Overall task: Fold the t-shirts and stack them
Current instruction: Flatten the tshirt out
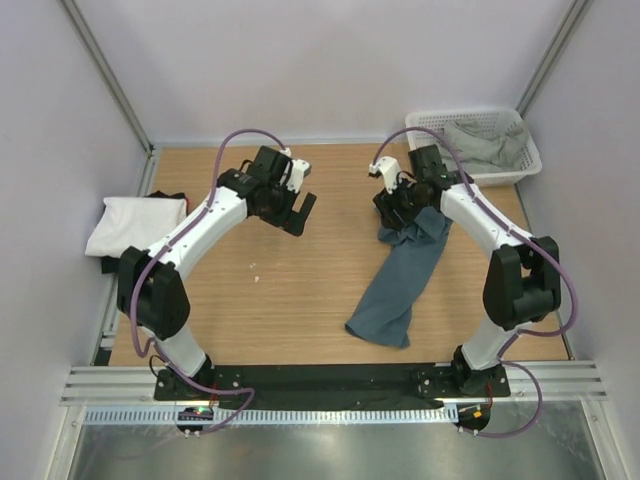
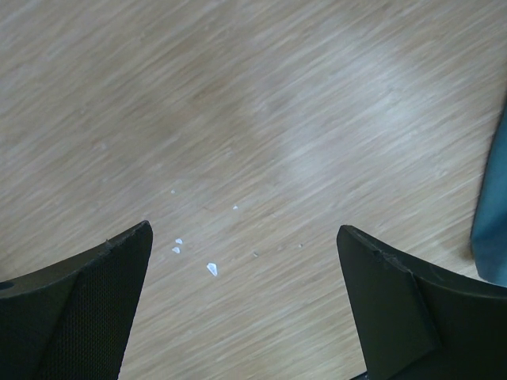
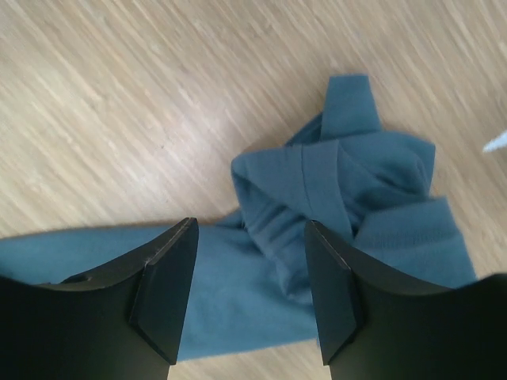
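Note:
A slate-blue t-shirt (image 1: pixel 395 285) lies on the wooden table as a long rumpled strip, its far end bunched. My right gripper (image 1: pixel 402 212) hovers over that bunched end. In the right wrist view its jaws (image 3: pixel 249 229) stand open, with the blue cloth (image 3: pixel 333 198) below them and nothing between them. My left gripper (image 1: pixel 297 212) is wide open above bare wood (image 2: pixel 244 229), and the blue shirt's edge (image 2: pixel 493 237) shows at the right. A folded white t-shirt (image 1: pixel 135 225) rests on a black one (image 1: pixel 168 199) at the table's left edge. A grey-green t-shirt (image 1: pixel 482 143) lies in the basket.
The white mesh basket (image 1: pixel 505 176) stands at the back right corner. Small white specks (image 2: pixel 211 269) lie on the wood under the left gripper. Pale walls close in the table on the left, back and right, and the arm bases sit at the near edge.

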